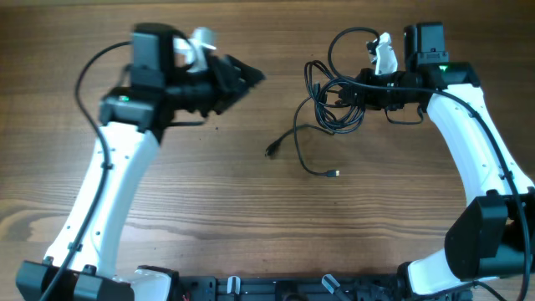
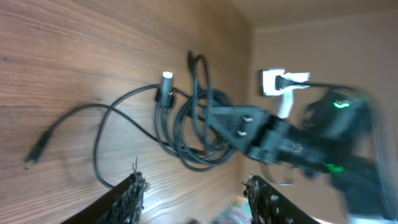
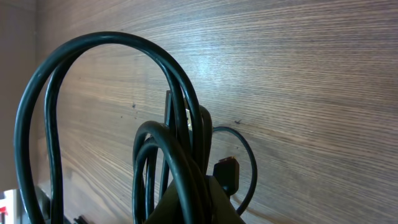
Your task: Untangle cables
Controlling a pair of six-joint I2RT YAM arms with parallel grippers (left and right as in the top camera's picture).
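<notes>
The cables (image 1: 328,99) are a knotted bundle of thin black cords at the upper right of the wooden table, with loose ends and small plugs trailing toward the middle (image 1: 272,150). My right gripper (image 1: 344,94) is shut on the bundle; in the right wrist view the loops (image 3: 177,155) wrap over its fingers. My left gripper (image 1: 251,77) is open and empty, to the left of the bundle and apart from it. The left wrist view shows its fingers (image 2: 196,190) spread wide, with the bundle (image 2: 193,127) and the right gripper beyond them.
The wooden table (image 1: 251,217) lies under both arms. A loose plug end (image 1: 333,173) rests near the middle. Arm bases and black hardware line the front edge (image 1: 251,288).
</notes>
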